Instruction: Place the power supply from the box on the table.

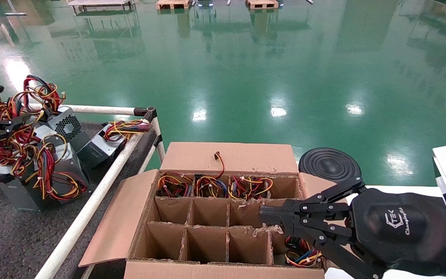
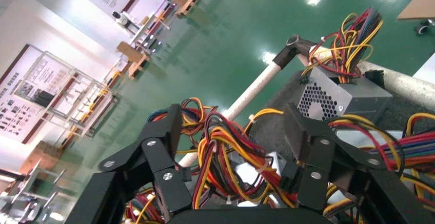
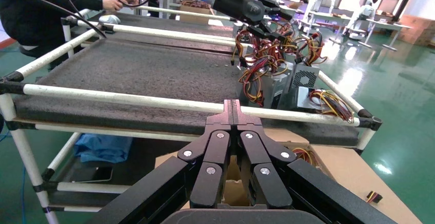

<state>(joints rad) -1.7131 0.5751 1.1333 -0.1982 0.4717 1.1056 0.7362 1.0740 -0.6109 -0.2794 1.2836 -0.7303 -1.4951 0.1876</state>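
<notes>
Cardboard cells of the box [image 1: 215, 217] hold wired power supplies [image 1: 211, 186] along the far row, while others lie on the table [image 1: 10, 240] beside it. Over the box's near right corner the right gripper [image 1: 263, 217] hangs clenched and empty. Beside the box, above the table's supplies, the left gripper [image 2: 233, 147] is spread wide around loose wires [image 2: 225, 147].

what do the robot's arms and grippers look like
Both grippers are black linkage bars with silver rivets. The right gripper sits on a rounded black wrist housing with white lettering and a white arm segment. The left gripper has the same black linkage fingers.
</notes>
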